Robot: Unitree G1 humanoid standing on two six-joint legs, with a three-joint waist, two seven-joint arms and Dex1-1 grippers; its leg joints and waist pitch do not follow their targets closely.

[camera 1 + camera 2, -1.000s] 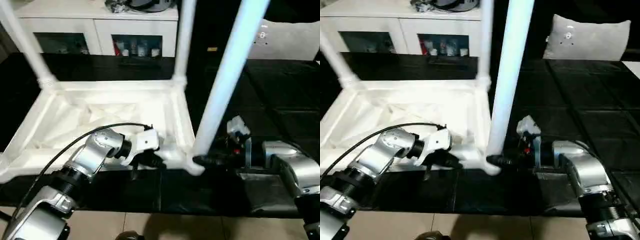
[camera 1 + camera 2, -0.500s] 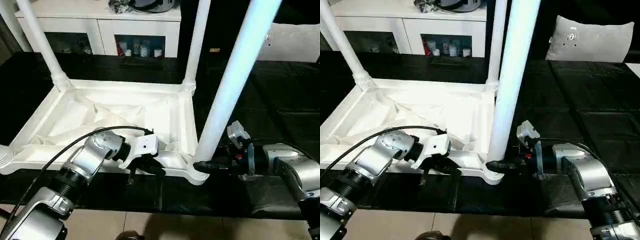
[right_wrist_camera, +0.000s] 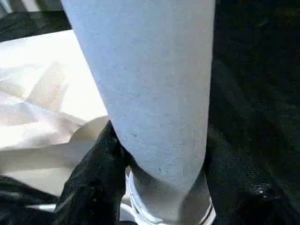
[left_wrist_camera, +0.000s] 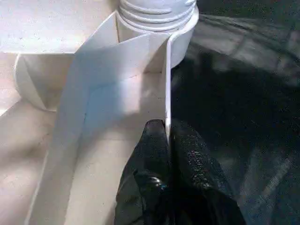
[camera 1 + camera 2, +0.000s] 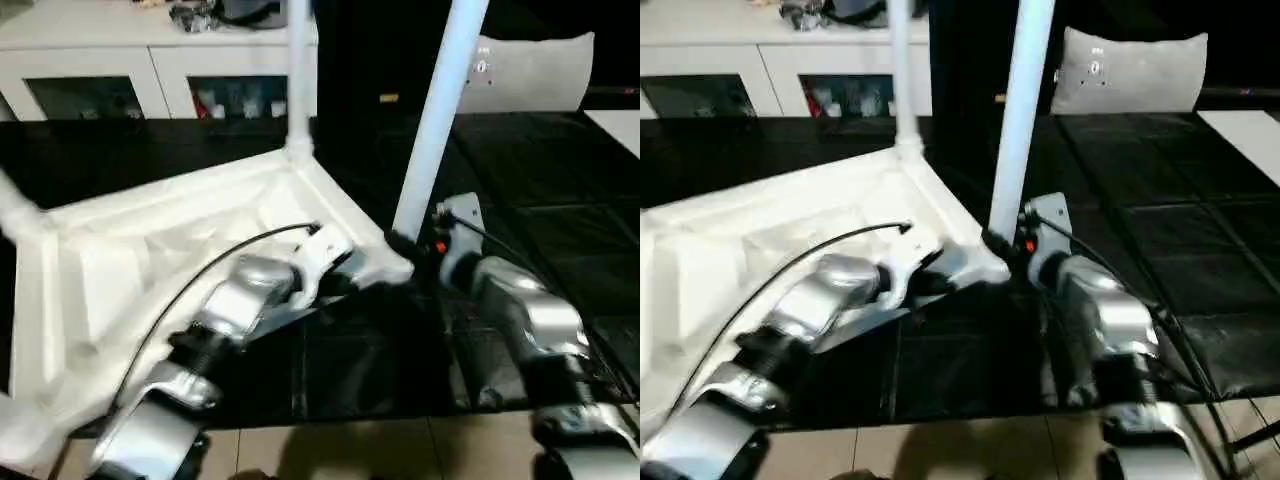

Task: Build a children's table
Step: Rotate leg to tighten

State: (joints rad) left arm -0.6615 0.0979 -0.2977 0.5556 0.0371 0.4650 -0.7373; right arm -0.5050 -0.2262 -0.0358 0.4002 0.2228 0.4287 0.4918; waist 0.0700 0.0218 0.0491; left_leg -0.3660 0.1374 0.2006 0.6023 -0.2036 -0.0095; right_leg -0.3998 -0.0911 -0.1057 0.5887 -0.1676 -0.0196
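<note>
Black cloth covers the work table (image 5: 560,200), and on it the children's table top (image 5: 150,250) lies upside down with its ribbed underside facing up, in front of a white cabinet (image 5: 150,70) with glass doors. Using the top's near right corner socket (image 5: 395,268) as the landmark: a white leg (image 5: 435,110) stands upright in that socket, and the right gripper (image 3: 154,187) is clamped around the leg's base just above the socket, one black finger on each side of the tube. The left gripper (image 4: 166,140) sits just beside the same socket along the near rim (image 4: 165,89), its two fingers pinched together on the thin upright wall of the rim, one inside the top and one outside. A second leg (image 5: 298,70) stands in the far corner socket beyond the landmark, and a third socket collar (image 5: 20,215) shows at the far left corner. Both upright legs run out of the head views at the top, so their upper ends are cut off. The left forearm (image 5: 240,300) and its black cable (image 5: 220,255) cover part of the near rim, and the near left corner of the top is cut off at the picture edge. A grey cushion (image 5: 1130,70) rests at the back of the work table, well beyond the socket.
</note>
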